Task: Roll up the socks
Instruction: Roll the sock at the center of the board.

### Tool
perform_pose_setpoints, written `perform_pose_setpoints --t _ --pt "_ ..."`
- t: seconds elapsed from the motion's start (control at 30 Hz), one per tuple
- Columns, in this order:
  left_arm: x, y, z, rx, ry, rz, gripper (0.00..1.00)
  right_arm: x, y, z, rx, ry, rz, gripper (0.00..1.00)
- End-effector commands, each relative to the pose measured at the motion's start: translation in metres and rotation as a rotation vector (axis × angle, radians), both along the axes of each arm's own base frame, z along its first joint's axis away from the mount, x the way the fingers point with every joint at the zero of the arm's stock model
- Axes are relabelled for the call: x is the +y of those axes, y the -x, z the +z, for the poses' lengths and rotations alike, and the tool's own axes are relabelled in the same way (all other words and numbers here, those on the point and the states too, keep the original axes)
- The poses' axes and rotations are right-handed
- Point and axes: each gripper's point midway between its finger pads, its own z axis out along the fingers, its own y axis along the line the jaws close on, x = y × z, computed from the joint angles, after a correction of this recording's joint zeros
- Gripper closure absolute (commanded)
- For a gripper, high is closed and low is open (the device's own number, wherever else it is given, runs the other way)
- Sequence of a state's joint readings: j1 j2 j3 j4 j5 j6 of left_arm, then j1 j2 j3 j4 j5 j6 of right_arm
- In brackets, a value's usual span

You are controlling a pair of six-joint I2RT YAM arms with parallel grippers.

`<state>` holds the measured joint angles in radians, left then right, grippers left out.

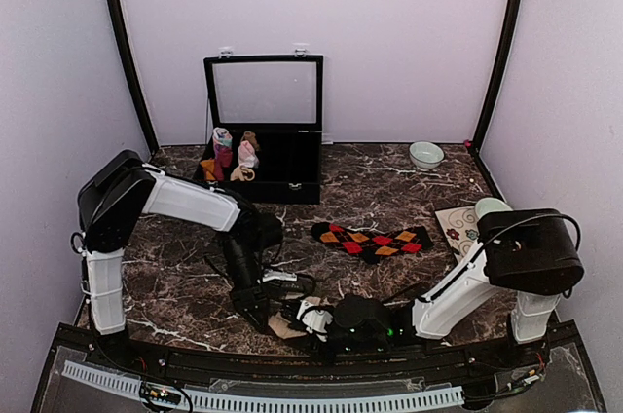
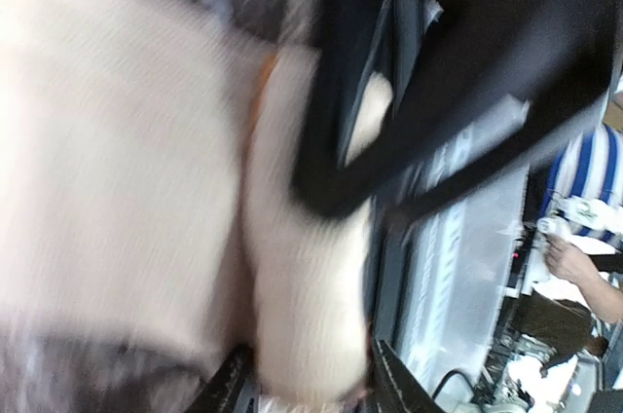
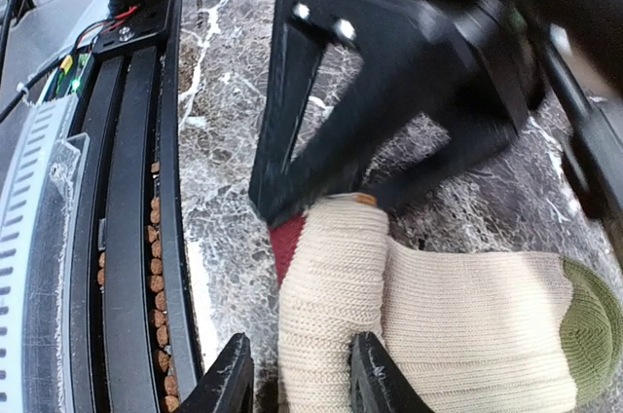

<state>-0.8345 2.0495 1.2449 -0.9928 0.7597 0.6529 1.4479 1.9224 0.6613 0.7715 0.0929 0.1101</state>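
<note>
Right hand grasps the folded cream sock at the table's near edge, beside the black rail. Left hand crowds the sock's far side, grip unclear; an argyle sock lies beyond, clear.

Both grippers hide most of the cream sock beside the black argyle sock; the left wrist view is motion-blurred.

Even soft light; left wrist view motion-blurred
</note>
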Motion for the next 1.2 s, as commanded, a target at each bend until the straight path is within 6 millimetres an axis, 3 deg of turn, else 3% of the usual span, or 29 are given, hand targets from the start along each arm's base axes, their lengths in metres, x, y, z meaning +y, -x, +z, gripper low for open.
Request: perform_pose_setpoints --t 0.0,0.3,0.43,0.57,0.77,0.97,1.17 --pt "0.056 -0.048 -0.042 -0.296 -0.161 -0.011 0.62 -0.068 0.013 -0.089 0.138 0.319 -0.036 0.68" --pt "0.060 -0.092 0.007 -0.623 0.012 0.128 0.62 -0.079 0.013 -0.100 0.190 0.355 -0.076 0.71" --pt "0.052 -0.093 0.037 -0.688 0.122 0.100 0.63 -0.082 0.010 -0.104 0.215 0.379 -0.095 0.76" --pt "0.042 -0.080 0.058 -0.697 0.269 0.003 0.67 -0.087 0.005 -0.108 0.258 0.393 -0.136 0.79" --pt "0.043 -0.050 0.062 -0.683 0.317 -0.224 0.74 -0.092 0.005 -0.113 0.381 0.396 -0.156 0.79" --pt "0.033 -0.008 0.049 -0.830 0.431 -0.509 0.70 -0.100 0.007 -0.119 0.531 0.383 -0.189 0.81" --pt "0.016 -0.004 0.039 -0.844 0.414 -0.592 0.69 -0.112 0.009 -0.132 0.647 0.410 -0.248 0.84"
